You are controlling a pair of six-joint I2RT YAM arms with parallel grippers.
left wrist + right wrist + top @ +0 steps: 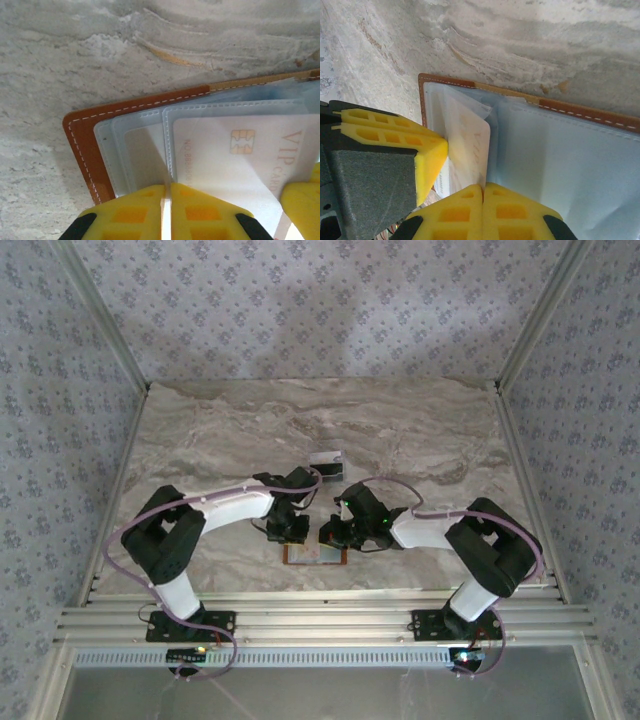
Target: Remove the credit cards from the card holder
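1. Top view: the flat orange-brown leather card holder (315, 557) lies open near the front edge of the grey marble-pattern tabletop (420, 430), between both arms. We see left jaws and right jaws down on it, side by side. A small clear plastic rack (326, 460) sits beyond the arms.
2. Left wrist: left jaws are nearly closed, pinching the stitched edge of a clear plastic card sleeve (145, 150). A white rectangular credit card (225, 150) with a gold chip and "VIP CARD" print sits in that same sleeve, inside the holder.
3. Right wrist: right jaws are fully closed, tips at the sleeve edge beside the grey-blue lining (560, 165). We can't tell whether they hold anything. The card in its sleeve stands up off the lining, with left jaws against its side.
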